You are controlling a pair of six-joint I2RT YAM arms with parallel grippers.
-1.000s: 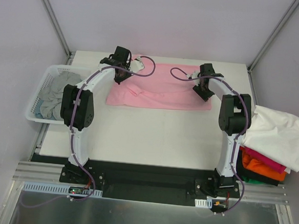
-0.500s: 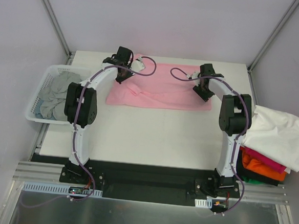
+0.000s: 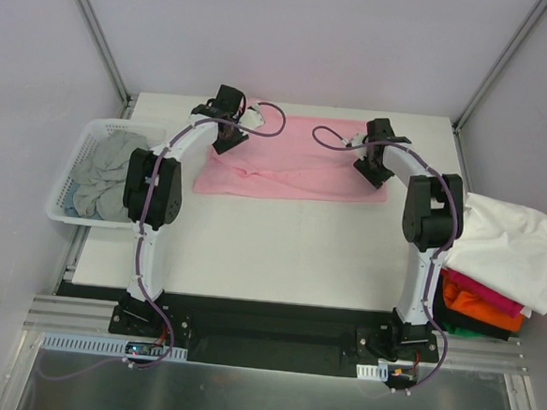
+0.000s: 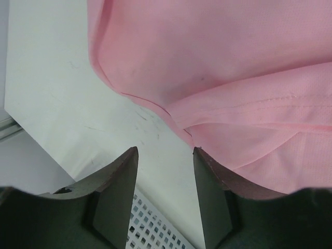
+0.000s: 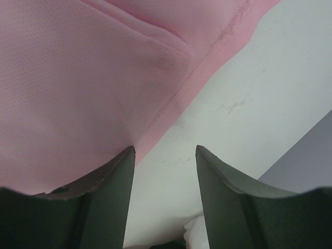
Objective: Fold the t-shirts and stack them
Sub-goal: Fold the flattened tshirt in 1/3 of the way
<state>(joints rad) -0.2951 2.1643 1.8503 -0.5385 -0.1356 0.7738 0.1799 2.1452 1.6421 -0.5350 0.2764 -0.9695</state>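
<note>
A light pink t-shirt (image 3: 295, 164) lies folded into a wide band across the far part of the table. My left gripper (image 3: 224, 142) hovers at its far-left corner. In the left wrist view this gripper (image 4: 165, 153) is open over bare table, with the pink hem (image 4: 155, 104) just ahead of the fingertips. My right gripper (image 3: 377, 167) is at the shirt's right end. Seen from its wrist, the right gripper (image 5: 165, 150) is open and empty, the pink edge (image 5: 171, 104) beside its left finger. A grey t-shirt (image 3: 102, 170) lies crumpled in the basket.
The white lattice basket (image 3: 59, 211) stands off the table's left edge and also shows as a basket wall (image 4: 155, 223) under the left fingers. At the right, a white shirt (image 3: 505, 245) drapes over magenta (image 3: 488, 297), orange (image 3: 473, 311) and black (image 3: 453, 323) ones.
My left gripper has opened and let go of the pink t-shirt's left end, and the raised fold there has dropped flat. The right gripper has hardly moved.
</note>
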